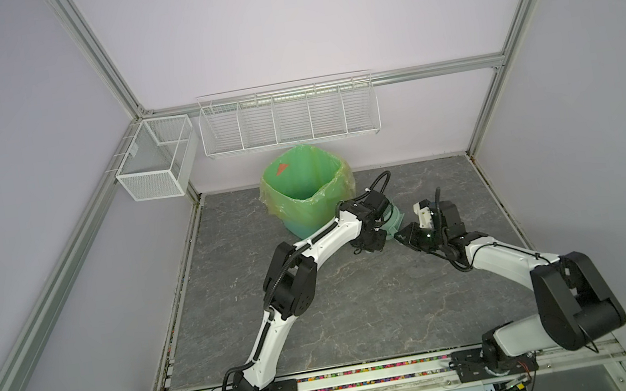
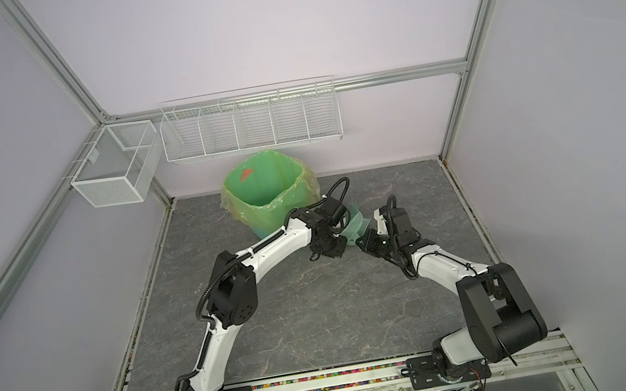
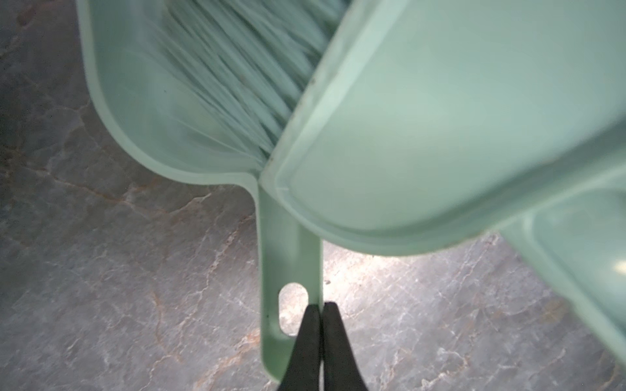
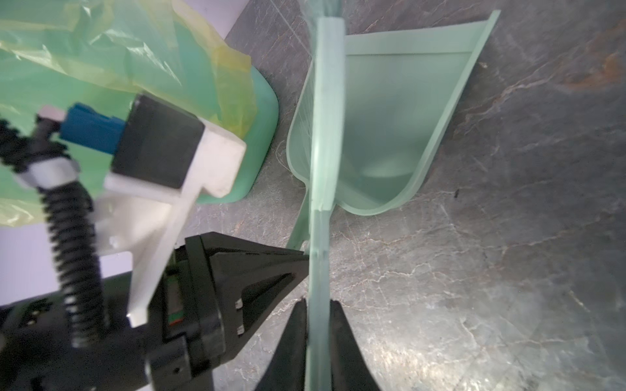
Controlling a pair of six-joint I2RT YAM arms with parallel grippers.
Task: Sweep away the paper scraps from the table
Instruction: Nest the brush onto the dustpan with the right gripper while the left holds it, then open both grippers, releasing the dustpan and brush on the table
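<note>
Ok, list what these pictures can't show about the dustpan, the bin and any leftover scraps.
- Dustpan floor: left wrist view, the brush head covers most of it; paper scraps inside can't be ruled out.
- Dustpan in both top views: mostly behind the left arm.
- Bin contents: top views, too small to read; right wrist view, cut off by the edge.
- Coloured specks in the front rail: too small to identify.

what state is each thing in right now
left gripper, shut on the dustpan handle's edge
right gripper, shut on the brush handle
dustpan, beside the bin, no scraps seen inside
brush, bristles inside the dustpan
bin, upright, open, lined with a green bag
table, no paper scraps seen on it
wire rack, empty
mesh basket, empty
</note>
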